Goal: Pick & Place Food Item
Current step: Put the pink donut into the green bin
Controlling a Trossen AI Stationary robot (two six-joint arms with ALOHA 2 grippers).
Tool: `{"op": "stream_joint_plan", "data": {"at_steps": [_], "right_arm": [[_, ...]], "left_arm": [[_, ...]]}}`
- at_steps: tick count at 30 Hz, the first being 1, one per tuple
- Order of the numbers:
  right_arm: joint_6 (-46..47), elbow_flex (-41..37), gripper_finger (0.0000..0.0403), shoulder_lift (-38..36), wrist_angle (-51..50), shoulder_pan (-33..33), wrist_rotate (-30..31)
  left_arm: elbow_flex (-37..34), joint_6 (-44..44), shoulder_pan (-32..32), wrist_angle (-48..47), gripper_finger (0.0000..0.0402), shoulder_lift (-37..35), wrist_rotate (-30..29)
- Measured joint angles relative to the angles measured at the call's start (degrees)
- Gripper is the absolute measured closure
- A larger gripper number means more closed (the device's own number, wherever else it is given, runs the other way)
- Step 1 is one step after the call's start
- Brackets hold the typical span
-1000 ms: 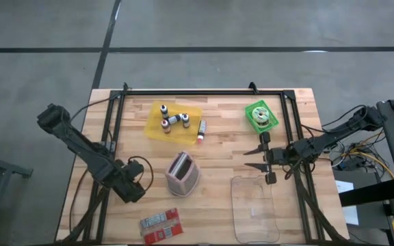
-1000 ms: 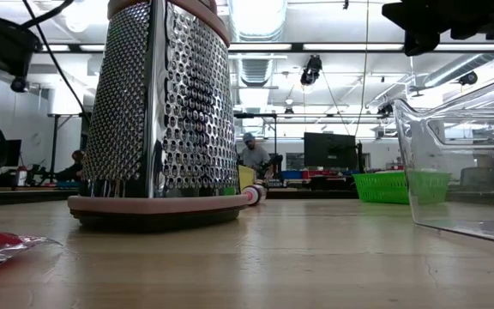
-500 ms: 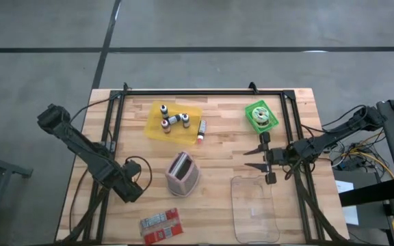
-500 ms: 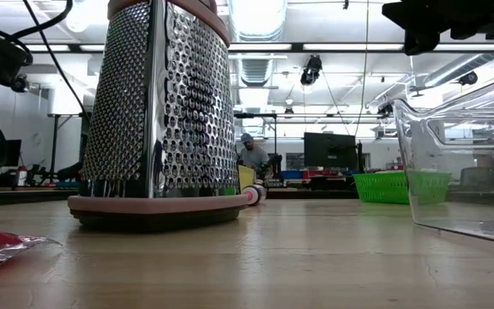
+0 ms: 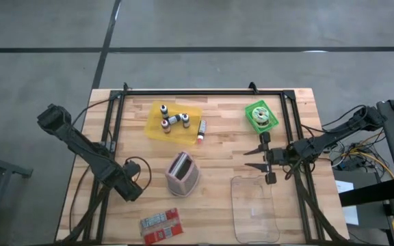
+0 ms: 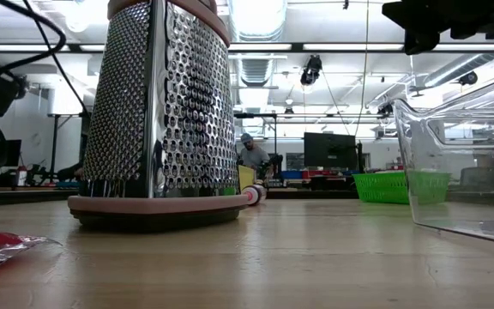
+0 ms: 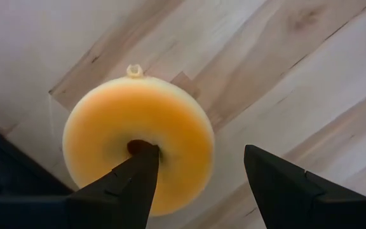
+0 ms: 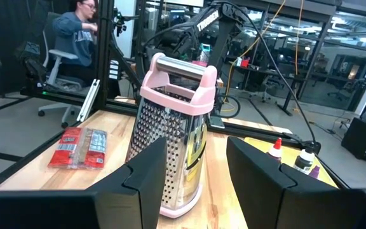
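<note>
Here, left gripper (image 7: pixel 196 184) hangs low over the surface (image 5: pixel 217 147) at its left edge, fingers spread, one finger (image 7: pixel 129 184) over the hole of a doughnut (image 7: pixel 138 137), the other beyond its rim; nothing pinched yet. The doughnut lies flat on the wood. Judgement: sink straight down so the ring sits between the fingers, then close gently; it looks soft. Likely goal is the clear container (image 5: pixel 254 208), past the box grater (image 5: pixel 182 173). Right gripper (image 5: pixel 256 158) waits beside that container, fingers spread, empty.
</note>
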Motion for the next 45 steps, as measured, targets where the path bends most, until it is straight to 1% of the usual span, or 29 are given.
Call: {"op": "stream_joint_plan", "data": {"at_steps": [8,13,15,20,22,25,27,29,33,34,38,40,45], "right_arm": [[0.0,0.0,0.0243,0.0,0.0,0.0,0.0],[0.0,0.0,0.0243,0.0,0.1,0.0,0.0],[0.0,0.0,0.0243,0.0,0.1,0.0,0.0],[0.0,0.0,0.0243,0.0,0.2,0.0,0.0],[0.0,0.0,0.0243,0.0,0.3,0.0,0.0],[0.0,0.0,0.0243,0.0,0.3,0.0,0.0],[0.0,0.0,0.0243,0.0,0.3,0.0,0.0],[0.0,0.0,0.0243,0.0,0.3,0.0,0.0],[0.0,0.0,0.0243,0.0,0.3,0.0,0.0],[0.0,0.0,0.0243,0.0,0.3,0.0,0.0],[0.0,0.0,0.0243,0.0,0.2,0.0,0.0],[0.0,0.0,0.0243,0.0,0.2,0.0,0.0],[0.0,0.0,0.0243,0.1,0.2,0.0,0.0]], "left_arm": [[-2.7,-0.5,0.0,2.9,0.0165,0.0,1.4],[-6.1,-0.5,0.0,9.5,0.0165,0.0,1.4],[-7.0,-0.5,0.0,10.7,0.0165,-0.2,1.4],[-7.0,-0.4,0.0,10.5,0.0167,-0.2,1.4],[-6.7,0.3,0.0,10.0,0.0175,-0.1,1.4],[-6.5,1.3,0.0,9.4,0.0204,0.0,1.4],[-6.7,1.5,0.0,8.9,0.0235,0.0,1.4],[-6.7,1.6,0.0,8.4,0.0274,0.0,1.4],[-6.6,3.4,0.0,8.9,0.0366,0.0,1.2],[-6.4,4.0,0.0,8.8,0.0381,0.0,0.9],[-5.5,7.7,0.0,9.3,0.0391,0.0,-0.4],[-4.3,9.3,0.0,10.8,0.0395,-0.3,-2.9],[-1.2,14.4,0.0,9.6,0.0398,-1.4,-10.9]]}}
